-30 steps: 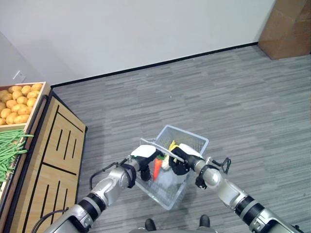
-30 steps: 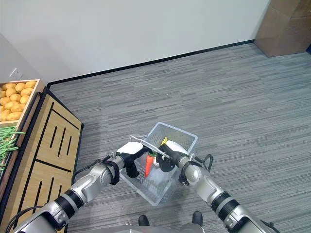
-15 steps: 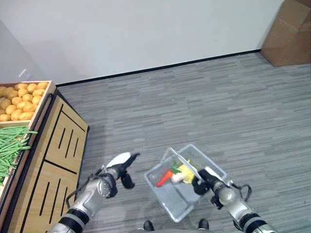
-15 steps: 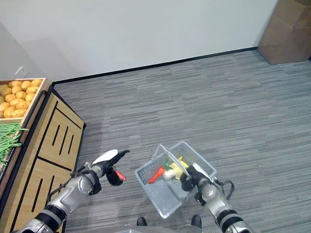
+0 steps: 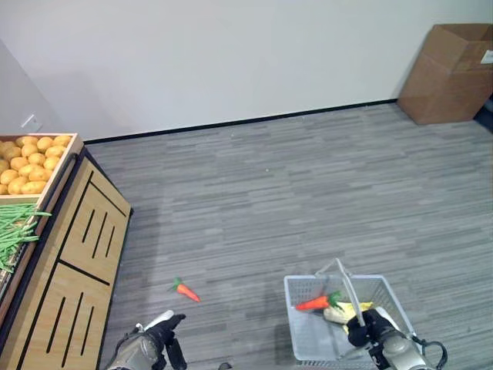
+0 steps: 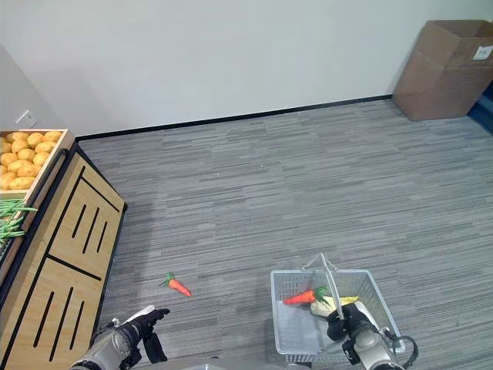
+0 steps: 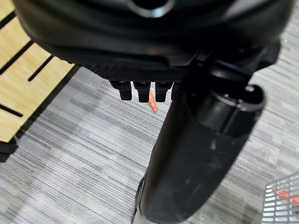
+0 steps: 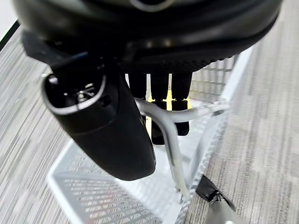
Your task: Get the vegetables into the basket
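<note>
One small orange carrot [image 5: 185, 290] lies loose on the grey floor, beyond the empty, relaxed left hand [image 5: 158, 341], while the right hand [image 5: 371, 333] grips the light grey plastic basket [image 5: 302, 343] by its handle, keeping its vegetables contained.

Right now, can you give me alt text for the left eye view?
A carrot lies loose on the grey floor, outside the plastic basket whose handle the right robot hand grips. The basket holds another carrot and corn; the left robot hand hangs open near the wooden stand.
</note>
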Robot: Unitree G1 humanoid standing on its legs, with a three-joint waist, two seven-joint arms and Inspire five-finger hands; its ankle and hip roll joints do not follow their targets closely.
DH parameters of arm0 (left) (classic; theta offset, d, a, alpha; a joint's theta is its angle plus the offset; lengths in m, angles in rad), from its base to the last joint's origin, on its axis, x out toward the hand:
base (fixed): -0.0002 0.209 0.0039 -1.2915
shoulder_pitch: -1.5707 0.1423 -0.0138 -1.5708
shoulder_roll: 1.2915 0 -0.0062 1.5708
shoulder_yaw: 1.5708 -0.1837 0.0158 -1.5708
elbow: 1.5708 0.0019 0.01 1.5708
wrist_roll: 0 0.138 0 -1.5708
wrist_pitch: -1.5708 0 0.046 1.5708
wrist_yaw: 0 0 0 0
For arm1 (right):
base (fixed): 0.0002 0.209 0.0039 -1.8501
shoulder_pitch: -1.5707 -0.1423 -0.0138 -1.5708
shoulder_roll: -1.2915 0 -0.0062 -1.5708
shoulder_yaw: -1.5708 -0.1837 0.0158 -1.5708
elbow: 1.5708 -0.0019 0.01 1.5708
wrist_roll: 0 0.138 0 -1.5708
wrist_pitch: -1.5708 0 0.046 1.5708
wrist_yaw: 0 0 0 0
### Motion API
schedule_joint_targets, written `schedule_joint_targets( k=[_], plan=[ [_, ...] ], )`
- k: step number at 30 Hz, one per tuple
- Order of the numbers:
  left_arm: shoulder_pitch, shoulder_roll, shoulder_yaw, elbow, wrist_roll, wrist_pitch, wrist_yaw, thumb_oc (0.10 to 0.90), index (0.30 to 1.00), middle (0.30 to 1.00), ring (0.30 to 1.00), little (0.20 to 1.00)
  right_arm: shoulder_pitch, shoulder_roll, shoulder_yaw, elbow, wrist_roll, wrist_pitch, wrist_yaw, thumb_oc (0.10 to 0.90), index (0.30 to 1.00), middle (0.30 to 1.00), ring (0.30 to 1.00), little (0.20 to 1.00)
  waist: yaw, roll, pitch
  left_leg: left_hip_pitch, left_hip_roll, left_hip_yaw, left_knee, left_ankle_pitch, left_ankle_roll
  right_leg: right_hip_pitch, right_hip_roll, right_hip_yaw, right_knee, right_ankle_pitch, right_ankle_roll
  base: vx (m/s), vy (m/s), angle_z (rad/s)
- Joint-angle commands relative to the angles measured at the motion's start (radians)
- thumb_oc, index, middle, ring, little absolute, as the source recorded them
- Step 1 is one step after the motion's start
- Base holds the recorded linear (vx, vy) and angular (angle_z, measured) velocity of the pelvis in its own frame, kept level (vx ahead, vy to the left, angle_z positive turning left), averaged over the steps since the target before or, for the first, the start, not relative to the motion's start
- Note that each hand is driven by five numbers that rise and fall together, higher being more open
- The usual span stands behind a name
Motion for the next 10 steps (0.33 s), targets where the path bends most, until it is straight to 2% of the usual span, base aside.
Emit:
schedule_joint_targets(
  k=[1,7,8,9,10],
  plan=[
    [-0.086,0.016,0.069,0.066,-0.041,-0.019,0.057,0.900,1.000,1.000,1.000,1.000,-0.089,-0.015,-0.019,0.046,0.021,-0.053,-0.045,0.400,0.300,0.300,0.300,0.300,0.001,-0.034,-0.005,0.031,0.059,-0.012,0.007,-0.015,-0.072,-0.022,-0.043,0.031,0.051,0.029,0.042,0.00,-0.001,-0.05],
    [-0.101,-0.055,0.127,0.260,-0.165,-0.025,0.083,0.900,1.000,1.000,1.000,1.000,-0.080,0.029,-0.033,0.230,0.069,-0.066,-0.042,0.400,0.300,0.300,0.300,0.300,-0.010,-0.039,-0.011,0.034,0.062,-0.005,0.001,-0.010,-0.076,-0.027,-0.036,0.038,0.047,0.031,0.039,0.00,-0.007,-0.04],
    [-0.098,-0.075,0.171,0.295,-0.237,-0.026,0.097,0.900,1.000,1.000,1.000,1.000,-0.069,0.044,-0.051,0.269,0.098,-0.071,-0.043,0.400,0.300,0.300,0.300,0.300,-0.010,-0.041,-0.012,0.035,0.062,-0.006,0.002,-0.009,-0.076,-0.026,-0.034,0.040,0.046,0.031,0.037,0.00,0.000,0.00],
    [-0.098,-0.075,0.171,0.296,-0.238,-0.027,0.097,0.900,1.000,1.000,1.000,1.000,-0.069,0.044,-0.050,0.270,0.099,-0.072,-0.043,0.400,0.300,0.300,0.300,0.300,-0.011,-0.041,-0.012,0.035,0.062,-0.006,0.001,-0.009,-0.076,-0.026,-0.034,0.040,0.046,0.031,0.037,0.00,0.000,0.00],
    [-0.090,-0.091,0.226,0.340,-0.325,-0.013,0.100,0.900,1.000,1.000,1.000,1.000,-0.060,0.056,-0.056,0.296,0.104,-0.071,-0.042,0.400,0.300,0.300,0.300,0.300,-0.010,-0.042,-0.010,0.041,0.063,-0.007,0.002,-0.011,-0.076,-0.020,-0.034,0.039,0.045,0.029,0.037,0.00,0.000,0.00]
  ],
)
